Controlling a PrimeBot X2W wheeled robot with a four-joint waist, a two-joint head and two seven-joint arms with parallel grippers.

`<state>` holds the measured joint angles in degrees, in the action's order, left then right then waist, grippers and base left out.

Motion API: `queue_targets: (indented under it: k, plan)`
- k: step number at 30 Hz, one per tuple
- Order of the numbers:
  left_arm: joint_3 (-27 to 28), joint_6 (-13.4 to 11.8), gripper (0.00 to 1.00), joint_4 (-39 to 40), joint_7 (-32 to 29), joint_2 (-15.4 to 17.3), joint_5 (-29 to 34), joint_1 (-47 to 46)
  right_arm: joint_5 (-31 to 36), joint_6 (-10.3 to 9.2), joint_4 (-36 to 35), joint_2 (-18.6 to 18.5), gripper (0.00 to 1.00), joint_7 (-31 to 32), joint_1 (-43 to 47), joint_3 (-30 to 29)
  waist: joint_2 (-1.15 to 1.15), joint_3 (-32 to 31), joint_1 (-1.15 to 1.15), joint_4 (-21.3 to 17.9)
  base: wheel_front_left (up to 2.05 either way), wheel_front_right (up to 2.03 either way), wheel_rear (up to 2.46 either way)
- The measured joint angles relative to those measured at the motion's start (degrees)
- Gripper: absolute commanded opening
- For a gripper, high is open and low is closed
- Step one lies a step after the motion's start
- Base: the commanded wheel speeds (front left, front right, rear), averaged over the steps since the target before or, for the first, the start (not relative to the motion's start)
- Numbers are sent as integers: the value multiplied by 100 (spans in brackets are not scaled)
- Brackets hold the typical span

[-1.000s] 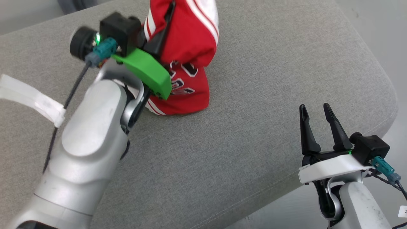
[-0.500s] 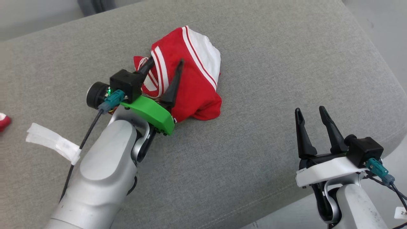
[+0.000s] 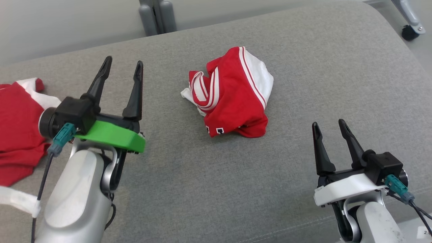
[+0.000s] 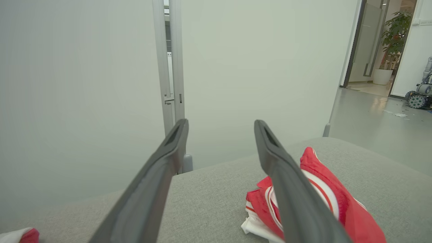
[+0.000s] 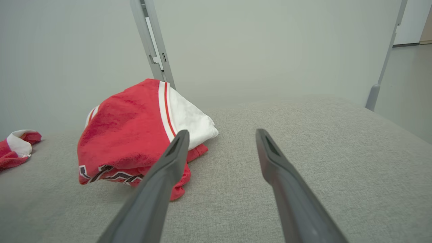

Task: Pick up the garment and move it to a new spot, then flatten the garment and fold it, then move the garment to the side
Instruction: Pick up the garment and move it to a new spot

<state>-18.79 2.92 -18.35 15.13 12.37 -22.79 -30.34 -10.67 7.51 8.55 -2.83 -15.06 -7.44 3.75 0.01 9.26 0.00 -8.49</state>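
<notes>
Head view: my left gripper (image 3: 123, 61), clamped on the garment (image 3: 233, 94) a second ago, now stands wide and empty; garment lies crumpled mid-cushion (image 3: 202, 189). Left wrist view: it sits beside my right finger. Right wrist view: my right gripper (image 5: 221, 131) is spread, empty; relocation looks done, flattening next

The left forearm (image 3: 74, 189) and right forearm (image 3: 374, 219) are smooth silver-grey shells, each ending in two long, tapering black fingers. The left pincer (image 3: 123, 61) sits on a bright green bracket (image 3: 114, 136), the right pincer (image 3: 328, 123) on a white bracket (image 3: 347, 189) — otherwise they match. On the left, a black camera block (image 3: 76, 113) carries a teal connector (image 3: 62, 136) feeding a thin black cable (image 3: 42, 189), banded with white tape (image 3: 18, 202). A small white tag (image 3: 426, 231) shows beside the right forearm.
</notes>
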Motion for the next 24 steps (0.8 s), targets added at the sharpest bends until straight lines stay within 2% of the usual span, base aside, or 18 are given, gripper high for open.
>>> queue_targets:
  k: [5, 11, 24]
  plan:
    - [472, -42, 100, 293, -1, 167, 145, 761, 71, 0, -2, 2, 100, 0, 66, 16, 0, -210, 0, 285, 0, 0, 0]
    - [938, -66, 100, 643, 0, 156, 259, 1630, 134, 0, 0, 2, 100, 0, 217, 35, 0, -460, 0, 549, 0, 0, 0]
    - [1629, 59, 100, 1169, 0, -245, 530, 2741, 170, 0, -68, 1, 100, 0, 500, -114, 0, -758, 0, 866, 0, 0, 0]
